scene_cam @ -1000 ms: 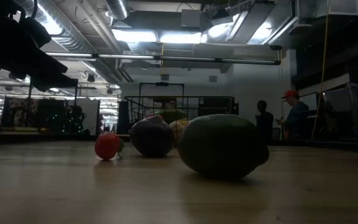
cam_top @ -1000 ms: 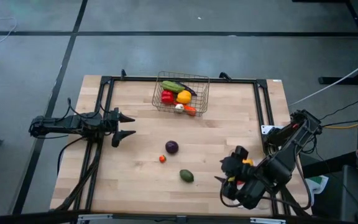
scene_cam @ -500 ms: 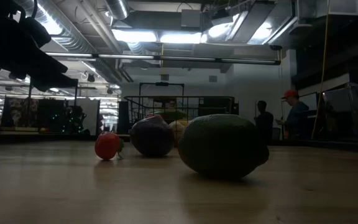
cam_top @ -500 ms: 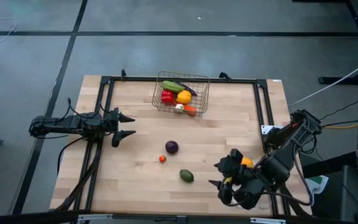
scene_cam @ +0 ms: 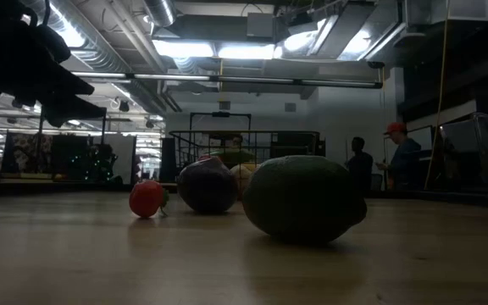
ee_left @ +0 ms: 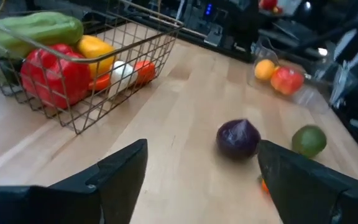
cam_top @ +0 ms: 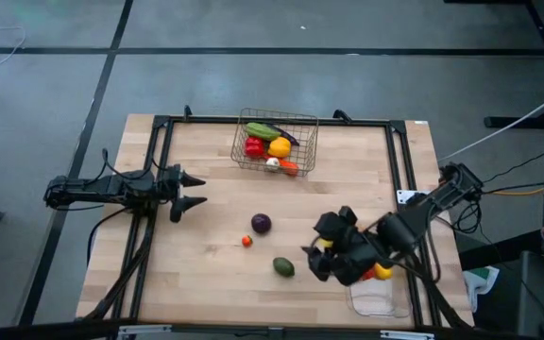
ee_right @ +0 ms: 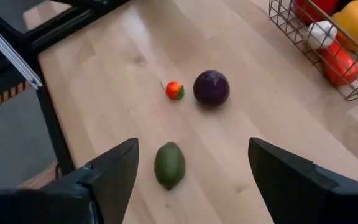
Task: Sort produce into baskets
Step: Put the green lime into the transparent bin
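The wire basket (cam_top: 275, 142) stands at the table's far middle, holding a green, a red, a yellow, a white and an orange piece. Three pieces of produce lie loose on the wood: a purple one (cam_top: 261, 223), a small red-orange one (cam_top: 246, 241) and a dark green one (cam_top: 283, 267). The clear tray (cam_top: 378, 298) sits near the right front corner with a yellow and a red fruit (cam_top: 382, 272). My right gripper (cam_top: 308, 263) hovers open just right of the green piece (ee_right: 169, 165). My left gripper (cam_top: 199, 190) waits open at the left edge.
A black metal frame (cam_top: 399, 151) runs along the table's far, left and right sides. Bare wood lies between the basket and the loose pieces. In the low view, people stand in the room far behind the table (scene_cam: 396, 152).
My right gripper has swung from above the clear tray at the near right corner toward the table's left, closing on the green piece, and stays open. The tray now shows uncovered behind it. The produce has not moved.
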You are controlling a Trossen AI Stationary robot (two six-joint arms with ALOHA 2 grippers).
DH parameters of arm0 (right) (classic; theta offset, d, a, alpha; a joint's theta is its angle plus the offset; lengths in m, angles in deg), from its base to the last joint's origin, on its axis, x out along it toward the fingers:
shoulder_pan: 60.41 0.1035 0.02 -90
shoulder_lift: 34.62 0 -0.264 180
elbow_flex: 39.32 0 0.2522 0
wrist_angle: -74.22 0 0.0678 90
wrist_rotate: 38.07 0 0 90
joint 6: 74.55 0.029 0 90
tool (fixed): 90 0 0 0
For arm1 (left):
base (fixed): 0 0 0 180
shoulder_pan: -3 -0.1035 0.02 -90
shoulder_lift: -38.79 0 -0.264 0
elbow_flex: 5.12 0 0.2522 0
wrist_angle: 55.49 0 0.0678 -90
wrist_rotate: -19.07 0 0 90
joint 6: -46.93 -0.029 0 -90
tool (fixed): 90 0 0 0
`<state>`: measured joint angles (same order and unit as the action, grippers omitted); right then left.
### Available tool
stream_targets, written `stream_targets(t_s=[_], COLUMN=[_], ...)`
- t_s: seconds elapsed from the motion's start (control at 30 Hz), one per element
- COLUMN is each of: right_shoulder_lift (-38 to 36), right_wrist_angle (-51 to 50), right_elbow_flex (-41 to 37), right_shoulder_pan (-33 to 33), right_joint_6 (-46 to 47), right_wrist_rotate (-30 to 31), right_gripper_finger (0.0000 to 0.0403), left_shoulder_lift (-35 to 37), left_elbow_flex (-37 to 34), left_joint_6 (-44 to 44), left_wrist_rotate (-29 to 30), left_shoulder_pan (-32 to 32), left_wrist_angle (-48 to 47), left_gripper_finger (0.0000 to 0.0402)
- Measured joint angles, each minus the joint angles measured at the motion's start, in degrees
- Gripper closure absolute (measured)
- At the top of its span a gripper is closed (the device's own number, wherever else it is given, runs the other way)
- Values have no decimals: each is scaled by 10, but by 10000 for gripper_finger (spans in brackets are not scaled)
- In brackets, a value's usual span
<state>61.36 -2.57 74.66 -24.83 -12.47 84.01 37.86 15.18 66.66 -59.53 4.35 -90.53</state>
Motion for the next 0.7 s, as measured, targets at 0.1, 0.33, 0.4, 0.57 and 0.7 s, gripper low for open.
stream_targets(t_s=[0.1, 0.33, 0.4, 0.57, 0.7], right_shoulder_lift=[0, 0, 1, 32, 76], right_wrist_angle=[0, 0, 14, 90, 121], right_elbow_flex=[0, 0, -8, -30, -33], right_shoulder_pan=[-19, -51, -51, -48, -50], right_joint_6=[-25, -41, -46, -101, -131], right_wrist_rotate=[-15, -36, -36, -50, -52], right_gripper_finger=[102, 102, 102, 102, 102], left_shoulder_lift=[0, 0, 0, 0, 0], left_elbow_flex=[-1, -1, 0, 0, 0], left_joint_6=[34, 14, 13, 14, 28], left_wrist_rotate=[2, 26, 35, 42, 42], left_shoulder_pan=[0, 0, 0, 0, 0], left_wrist_angle=[16, 43, 44, 44, 44], left_gripper_finger=[102, 102, 102, 102, 102])
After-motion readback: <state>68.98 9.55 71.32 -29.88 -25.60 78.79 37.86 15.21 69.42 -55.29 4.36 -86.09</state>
